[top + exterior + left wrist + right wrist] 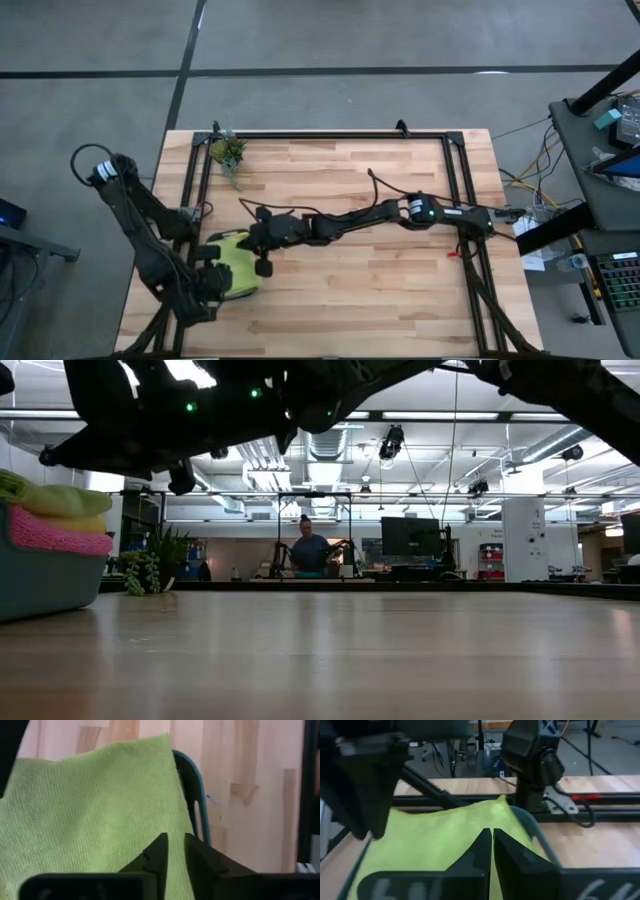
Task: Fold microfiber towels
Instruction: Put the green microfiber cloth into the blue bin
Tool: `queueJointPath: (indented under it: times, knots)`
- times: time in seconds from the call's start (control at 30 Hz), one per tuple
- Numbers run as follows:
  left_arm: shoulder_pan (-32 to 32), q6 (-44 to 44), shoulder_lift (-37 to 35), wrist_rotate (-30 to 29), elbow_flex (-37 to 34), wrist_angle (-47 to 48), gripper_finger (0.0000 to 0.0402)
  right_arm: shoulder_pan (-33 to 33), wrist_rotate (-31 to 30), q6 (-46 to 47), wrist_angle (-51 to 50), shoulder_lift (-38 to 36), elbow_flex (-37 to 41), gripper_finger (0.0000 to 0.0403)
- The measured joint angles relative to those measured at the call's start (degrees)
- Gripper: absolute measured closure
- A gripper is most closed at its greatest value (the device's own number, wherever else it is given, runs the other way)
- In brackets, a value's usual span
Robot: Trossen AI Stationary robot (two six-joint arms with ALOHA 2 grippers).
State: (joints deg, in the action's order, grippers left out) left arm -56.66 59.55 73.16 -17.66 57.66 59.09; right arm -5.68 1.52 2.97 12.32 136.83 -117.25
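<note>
At counter's eight o'clock, over teal tray (243, 291): both pincers, left (173, 851) and right (492, 842), above lime green towel (236, 262); best lifted evenly, corners level.

Pale wooden worktop (380, 280) — a teal tray (40, 575) stands on it just below both arms' fingers, and a small potted plant (229, 153) sits well beyond them, by the far edge.
</note>
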Motion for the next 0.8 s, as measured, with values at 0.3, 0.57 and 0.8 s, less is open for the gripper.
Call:
queueJointPath:
  times: [0.3, 0.57, 0.8]
  knots:
    - [-0.1, 1.8, 2.1, -0.4, -3.1, -0.5, 0.0399, 1.1, 0.0, -2.5, 0.9, 0.3, 0.0, 0.0394]
    - [-0.1, 3.1, 1.7, 1.1, -5.8, -1.6, 0.0398, 1.4, -2.0, -2.0, 2.5, 4.1, 0.1, 0.0394]
    - [-0.1, 6.1, 1.7, 6.7, -8.6, -1.7, 0.0398, 1.6, -4.1, -3.5, -0.9, 4.4, 0.1, 0.0394]
